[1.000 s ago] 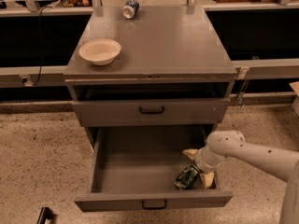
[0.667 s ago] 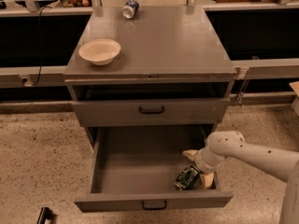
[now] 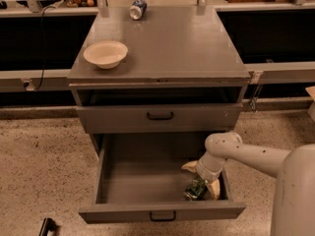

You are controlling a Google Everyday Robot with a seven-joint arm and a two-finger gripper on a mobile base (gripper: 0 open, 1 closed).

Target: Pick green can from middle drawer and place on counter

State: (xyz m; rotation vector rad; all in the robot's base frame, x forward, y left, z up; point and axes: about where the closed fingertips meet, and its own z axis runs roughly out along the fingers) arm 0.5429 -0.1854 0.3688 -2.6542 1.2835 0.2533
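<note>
The green can (image 3: 195,189) lies on the floor of the open middle drawer (image 3: 142,181), at its front right corner. My gripper (image 3: 200,181) reaches down into the drawer from the right. Its two beige fingers (image 3: 190,166) are spread apart, one on the far left side of the can and one on its right. The jaws stand open around the can and are not closed on it. The grey counter (image 3: 167,43) is the cabinet top above the drawers.
A beige bowl (image 3: 105,53) sits on the counter's left side. A blue-and-silver can (image 3: 137,9) lies at the counter's back edge. The drawer above (image 3: 160,116) is shut. My white arm (image 3: 256,159) crosses the drawer's right wall. A small dark object (image 3: 47,226) lies on the speckled floor.
</note>
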